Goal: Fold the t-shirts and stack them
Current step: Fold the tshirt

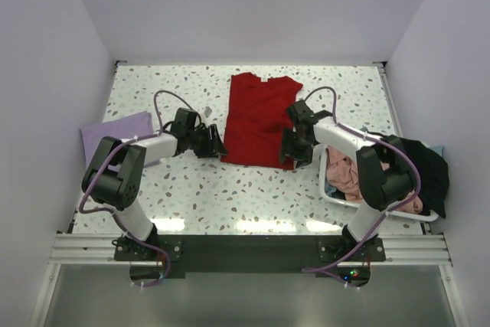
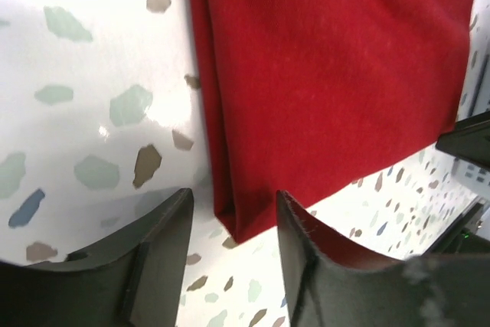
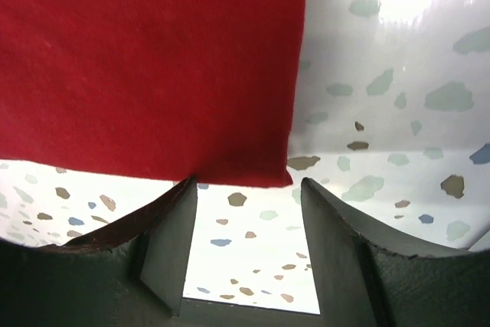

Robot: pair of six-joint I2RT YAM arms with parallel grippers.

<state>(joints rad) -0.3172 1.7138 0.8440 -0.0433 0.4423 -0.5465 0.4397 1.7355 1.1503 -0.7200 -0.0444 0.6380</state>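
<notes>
The red t-shirt (image 1: 259, 119) lies flat in the middle of the table, folded lengthwise into a narrow rectangle. My left gripper (image 1: 214, 143) is open at its near left corner; in the left wrist view that corner (image 2: 245, 220) sits between the jaws. My right gripper (image 1: 291, 151) is open at the near right corner, which shows just ahead of the jaws in the right wrist view (image 3: 253, 166). A lavender t-shirt (image 1: 115, 134) lies folded at the left edge. Salmon-pink (image 1: 344, 174) and black (image 1: 425, 170) shirts are in the basket.
A white plastic basket (image 1: 383, 212) stands at the near right, close behind my right arm. White walls enclose the speckled table (image 1: 230, 197) on three sides.
</notes>
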